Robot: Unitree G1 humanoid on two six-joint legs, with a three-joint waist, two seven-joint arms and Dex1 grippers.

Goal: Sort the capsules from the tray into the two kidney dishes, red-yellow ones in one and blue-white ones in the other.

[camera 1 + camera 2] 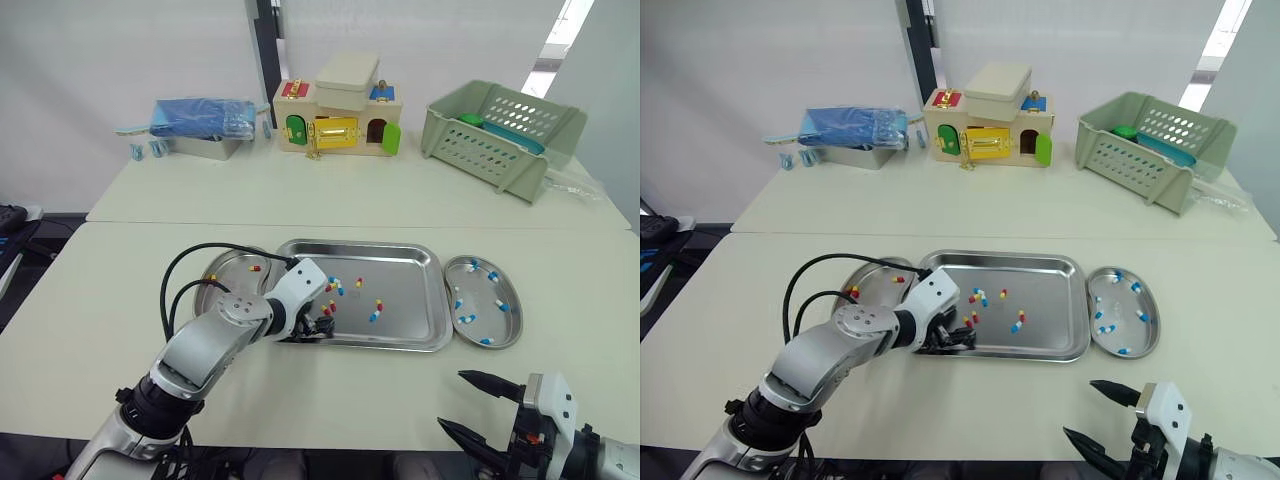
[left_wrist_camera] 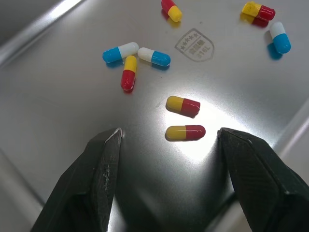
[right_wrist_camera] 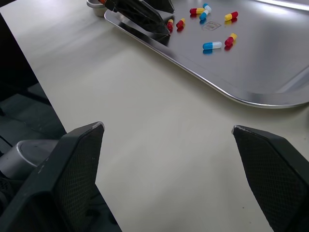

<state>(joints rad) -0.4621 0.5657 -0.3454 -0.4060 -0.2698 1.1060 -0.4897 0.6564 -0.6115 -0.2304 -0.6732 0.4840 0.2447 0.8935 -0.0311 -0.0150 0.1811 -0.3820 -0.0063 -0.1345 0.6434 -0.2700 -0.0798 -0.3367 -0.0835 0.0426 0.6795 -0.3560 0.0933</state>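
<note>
A steel tray [image 1: 400,262] holds several red-yellow and blue-white capsules. My left gripper [image 1: 322,327] is down in the tray's near-left corner, open, its fingers [image 2: 96,169] on either side of a red-yellow capsule [image 2: 185,132]; a second red-yellow capsule [image 2: 183,105] lies just beyond it. The left kidney dish [image 1: 230,275] holds a few red-yellow capsules. The right kidney dish [image 1: 483,301] holds several blue-white capsules. My right gripper [image 1: 480,405] hovers open over the table's near right edge, with nothing between its fingers.
At the back of the table stand a blue-topped metal box [image 1: 203,128], a wooden toy house [image 1: 340,115] and a green plastic basket [image 1: 502,130]. Black cables [image 1: 195,270] loop from my left arm over the left dish.
</note>
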